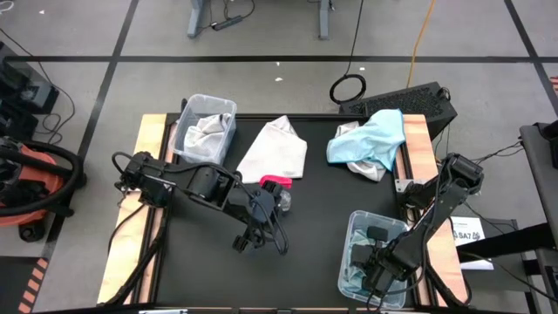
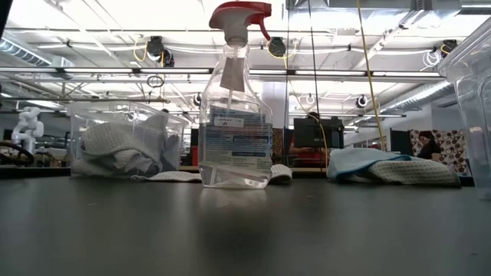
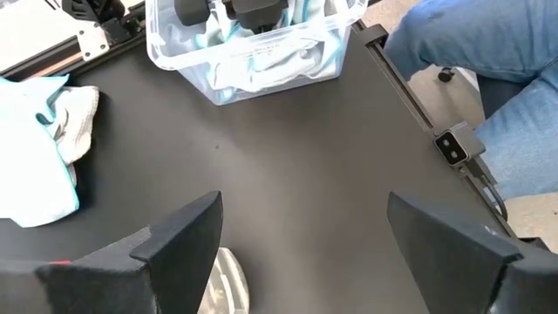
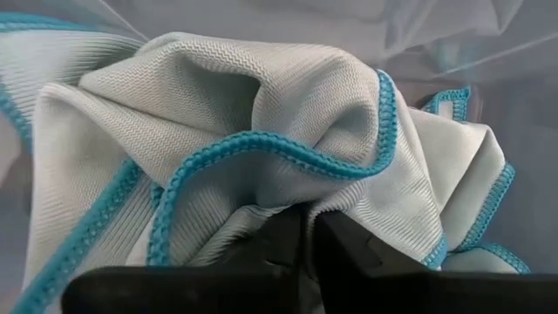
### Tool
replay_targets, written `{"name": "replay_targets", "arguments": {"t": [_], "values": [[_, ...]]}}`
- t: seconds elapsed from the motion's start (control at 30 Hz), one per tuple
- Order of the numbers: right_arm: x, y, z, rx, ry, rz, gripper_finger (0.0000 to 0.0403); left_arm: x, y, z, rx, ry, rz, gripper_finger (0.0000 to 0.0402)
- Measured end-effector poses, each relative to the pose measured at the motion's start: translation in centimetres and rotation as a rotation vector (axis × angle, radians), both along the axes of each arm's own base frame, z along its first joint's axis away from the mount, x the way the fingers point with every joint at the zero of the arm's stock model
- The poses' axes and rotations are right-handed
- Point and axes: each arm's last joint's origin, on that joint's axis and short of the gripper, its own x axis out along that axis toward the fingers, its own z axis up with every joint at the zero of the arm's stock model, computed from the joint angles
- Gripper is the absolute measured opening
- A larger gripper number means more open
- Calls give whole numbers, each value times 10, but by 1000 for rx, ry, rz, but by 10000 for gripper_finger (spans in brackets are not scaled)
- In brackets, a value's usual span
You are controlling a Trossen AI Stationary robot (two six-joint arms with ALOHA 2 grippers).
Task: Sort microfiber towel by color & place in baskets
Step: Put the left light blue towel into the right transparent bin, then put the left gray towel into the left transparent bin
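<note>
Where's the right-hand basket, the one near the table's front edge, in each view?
High view: the basket sits lower right, with the right gripper inside it.
Low view: only its clear wall shows, at the right edge.
Left wrist view: top centre.
Right wrist view: faint clear wall behind a blue-edged towel.
Shared landmark: the blue towel heap, absent from the right wrist view.
</note>
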Motion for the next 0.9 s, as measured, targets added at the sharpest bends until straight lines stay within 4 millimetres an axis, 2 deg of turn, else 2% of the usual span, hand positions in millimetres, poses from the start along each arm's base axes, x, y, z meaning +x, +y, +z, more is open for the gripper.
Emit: {"name": "replay_targets", "arguments": {"t": [0.2,0.57,0.7,0.9], "values": [[5,6,16,24,-21,25,68,-1,0,-1,21,3,-16,331],[10,12,69,33,-36,36,170,-9,7,-4,173,56,34,331],[10,13,87,43,-44,36,190,-15,14,2,219,40,61,331],[10,13,112,56,-69,48,198,-28,31,20,221,-12,113,331]]}}
